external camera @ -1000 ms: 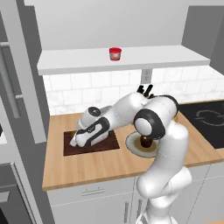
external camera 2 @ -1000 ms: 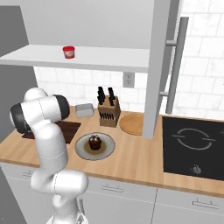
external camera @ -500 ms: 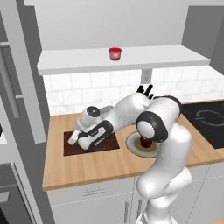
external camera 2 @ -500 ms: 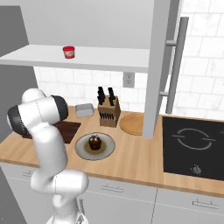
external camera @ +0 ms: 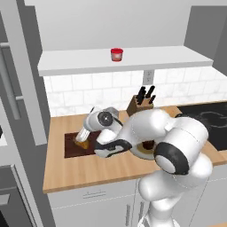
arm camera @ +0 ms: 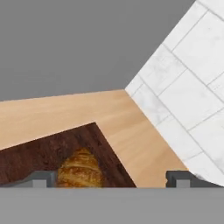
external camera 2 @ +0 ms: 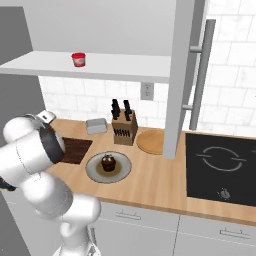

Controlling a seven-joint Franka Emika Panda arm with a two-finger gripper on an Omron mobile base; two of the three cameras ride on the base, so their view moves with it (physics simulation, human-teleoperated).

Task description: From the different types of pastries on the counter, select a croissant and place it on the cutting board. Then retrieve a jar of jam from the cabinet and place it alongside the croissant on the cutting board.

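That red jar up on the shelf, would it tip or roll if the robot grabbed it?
The jar looks squat and stands upright on the shelf, so it probably won't tip easily. Its round sides would likely roll if knocked over. It may be slippery to pinch.

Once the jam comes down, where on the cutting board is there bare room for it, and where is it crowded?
Bare board lies beside the croissant, toward the grey wall. The croissant's spot, under the gripper, is crowded. The right end, toward the cupcake plate, looks free, though the arm hides part.
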